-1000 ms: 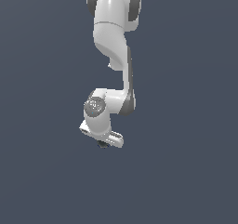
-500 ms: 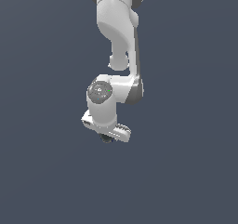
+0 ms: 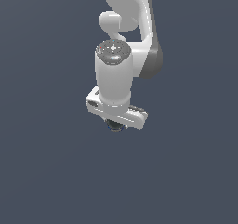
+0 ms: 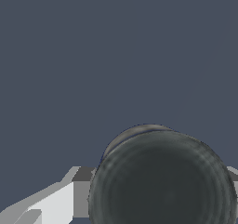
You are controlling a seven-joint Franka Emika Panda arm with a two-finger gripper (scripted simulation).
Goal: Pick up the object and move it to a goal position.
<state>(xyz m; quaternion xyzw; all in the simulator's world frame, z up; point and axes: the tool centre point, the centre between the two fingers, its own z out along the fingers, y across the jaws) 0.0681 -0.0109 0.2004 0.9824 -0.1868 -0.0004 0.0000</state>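
Looking across the last second, you are seeing the white arm (image 3: 122, 56) swinging nearer the exterior camera with the can (image 3: 114, 125) tucked under it, suggesting the carry toward the goal is underway. The gripper (image 3: 116, 124) is clenching the can; in the wrist view its dark round top (image 4: 162, 181) is sitting between the fingers (image 4: 81, 190).

Glossy white arm (image 3: 122, 56); dull, faintly ringed can top (image 4: 162, 181).

The white arm (image 3: 125, 42) hangs down, its tool (image 3: 114, 124) clamped on the can (image 4: 162, 181).
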